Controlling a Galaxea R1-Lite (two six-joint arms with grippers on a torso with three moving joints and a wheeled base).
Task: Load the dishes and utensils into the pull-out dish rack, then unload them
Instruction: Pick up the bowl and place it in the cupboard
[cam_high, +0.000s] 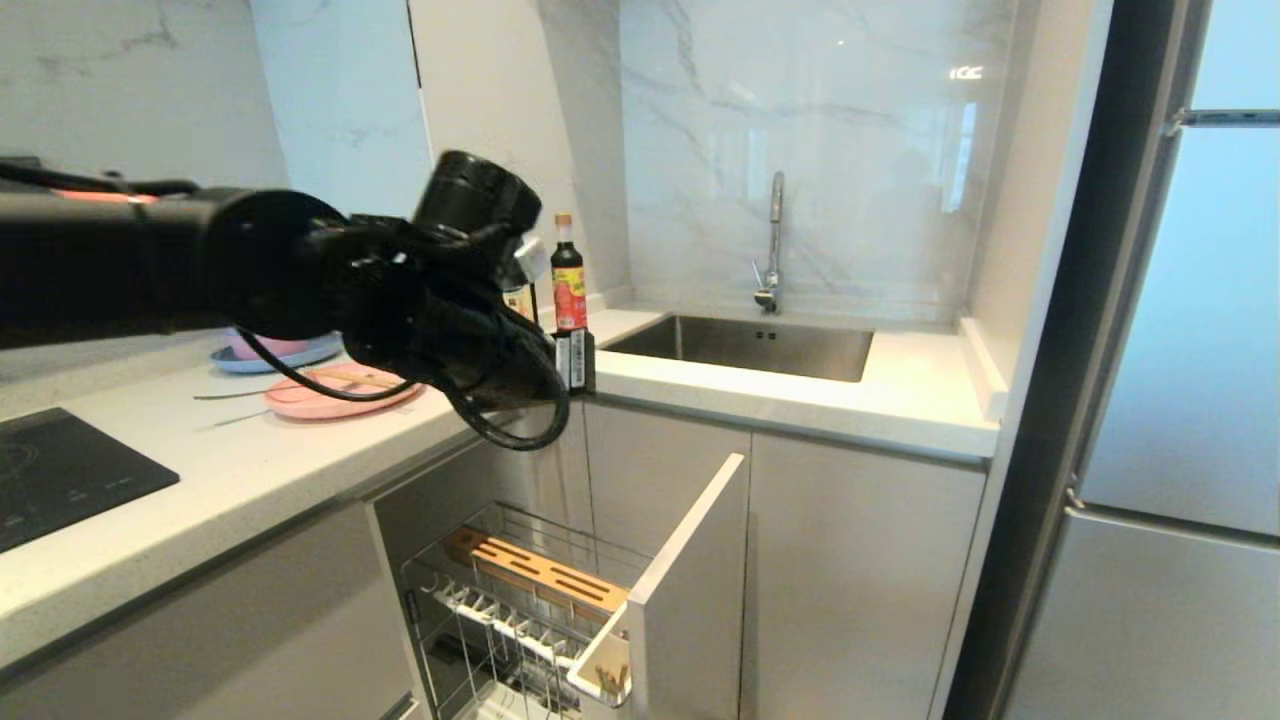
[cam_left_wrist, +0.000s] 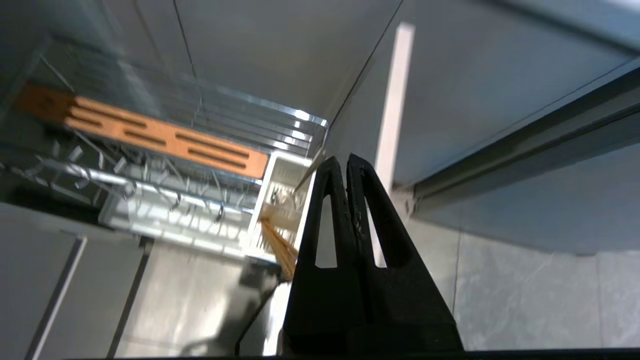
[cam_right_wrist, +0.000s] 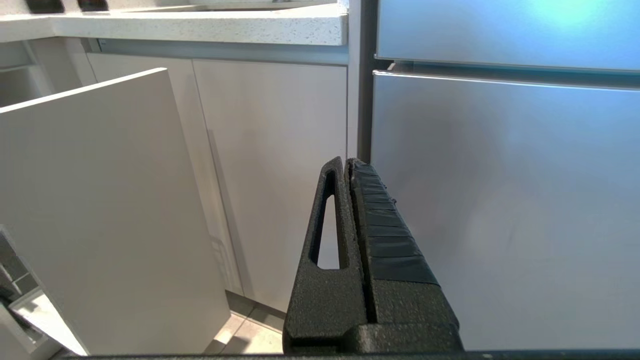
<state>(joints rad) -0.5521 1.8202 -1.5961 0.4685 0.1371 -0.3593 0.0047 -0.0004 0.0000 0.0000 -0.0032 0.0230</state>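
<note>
Above the rack (cam_high: 530, 590), pulled out under the desk (cam_high: 300, 450), the left gripper (cam_left_wrist: 346, 165) hangs with fingers closed and empty. Chopsticks (cam_left_wrist: 280, 245) stand in the rack's caddy (cam_left_wrist: 280, 200); the plate (cam_high: 335, 395) waits on the desk, probably next.

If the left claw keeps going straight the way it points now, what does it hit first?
Most likely the inner face of the pull-out dish rack's front panel, just beyond the white utensil caddy where the chopsticks stand. The shut left claw points down at it; depth is unclear.
</note>
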